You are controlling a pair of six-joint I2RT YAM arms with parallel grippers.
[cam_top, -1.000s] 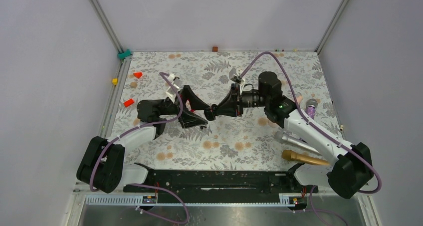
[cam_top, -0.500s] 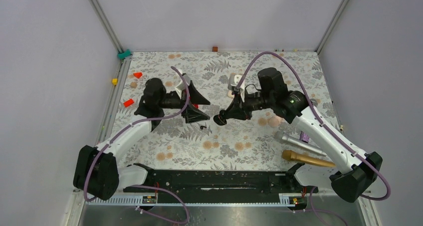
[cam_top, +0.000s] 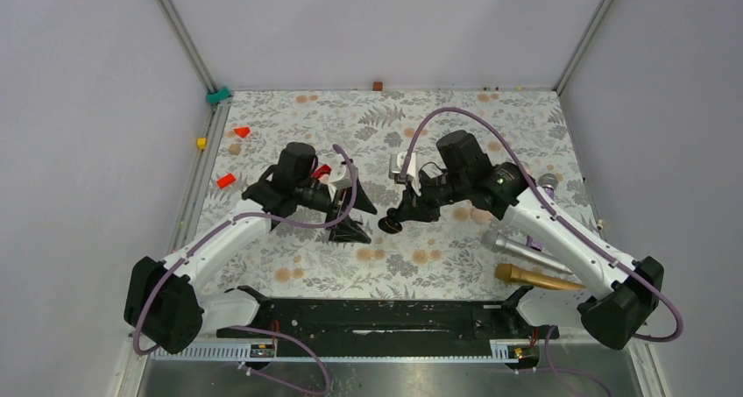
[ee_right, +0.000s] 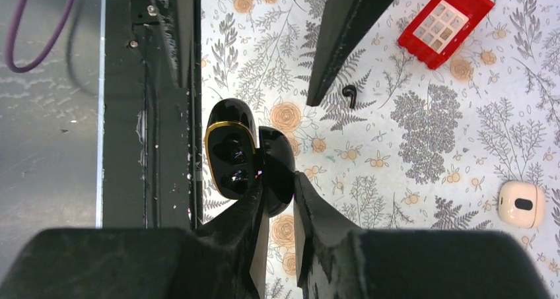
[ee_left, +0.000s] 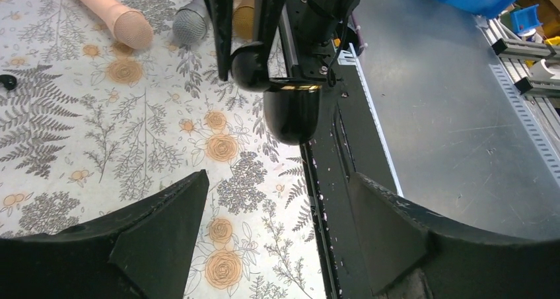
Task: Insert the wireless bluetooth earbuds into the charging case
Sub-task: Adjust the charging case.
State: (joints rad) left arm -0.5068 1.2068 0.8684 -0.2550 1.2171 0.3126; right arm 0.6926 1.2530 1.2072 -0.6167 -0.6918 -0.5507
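The right gripper point(ee_right: 277, 180) is clamped on the open charging case point(ee_right: 231, 150), seemingly by its lid, above mid-worktop toward the near edge. The left gripper point(ee_left: 274, 187) gapes empty. One earbud point(ee_right: 350, 96) lies loose nearby, tiny, glossy, probably slippery: pinch its stem.

No legible text, label, brand, number or sign in any view.
Charging case point(ee_right: 231, 150): glossy black with a gold rim, no readable marking.
Red box point(ee_right: 446, 23), up and right of the case in the right wrist view: white grid face only, no characters resolvable.
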